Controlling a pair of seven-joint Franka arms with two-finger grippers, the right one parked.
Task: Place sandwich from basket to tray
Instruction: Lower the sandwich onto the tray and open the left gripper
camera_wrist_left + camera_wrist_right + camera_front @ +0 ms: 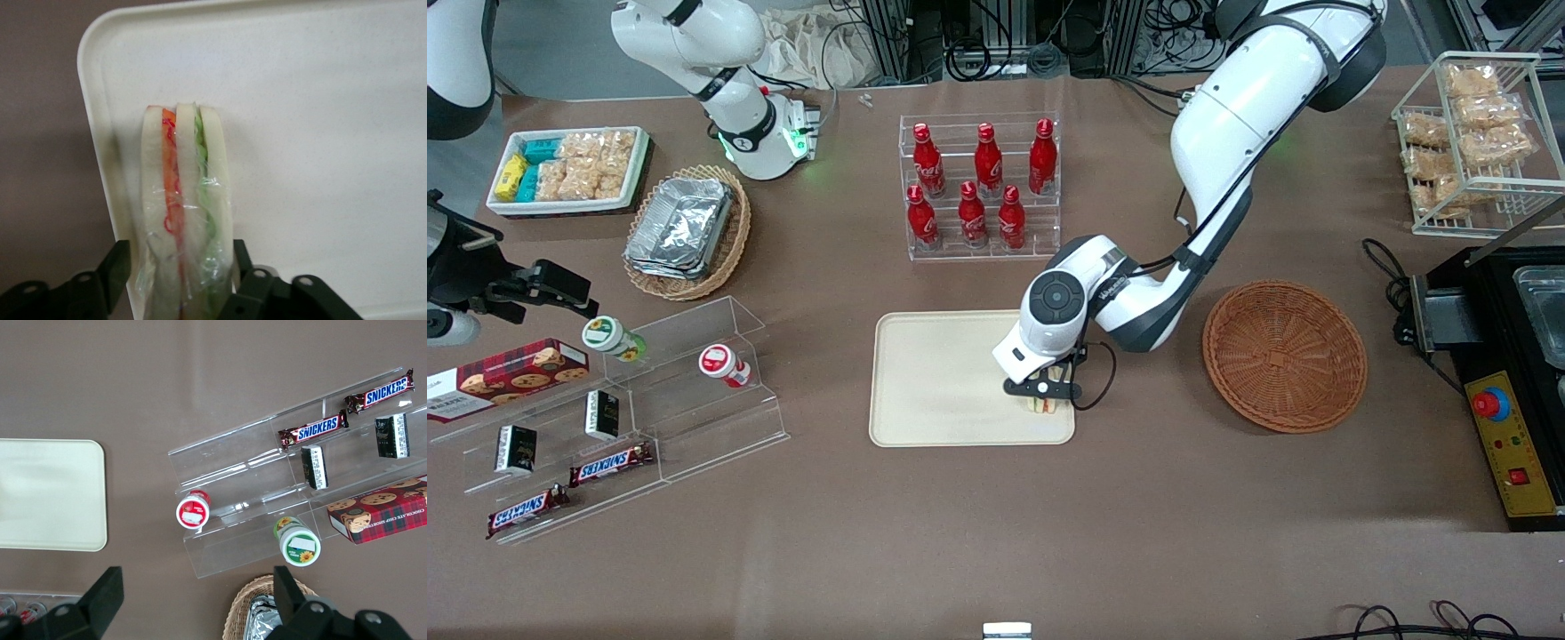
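Note:
The sandwich (pixel 183 200) is a clear-wrapped wedge of pale bread with orange, red and green layers. It stands on edge on the cream-beige tray (pixel 934 382), close to the tray's rim on the basket side and near its front corner. My gripper (pixel 1042 391) is low over the tray, opening around the sandwich (pixel 1040 406), with a dark finger (pixel 119 267) on each flank. The round reddish-brown wicker basket (pixel 1285 354) sits beside the tray toward the working arm's end and holds nothing.
A clear rack of red bottles (pixel 978 187) stands farther from the front camera than the tray. A tan basket of foil containers (pixel 685 231) and a clear snack shelf (pixel 631 418) lie toward the parked arm's end. A black control box (pixel 1507 436) is beside the wicker basket.

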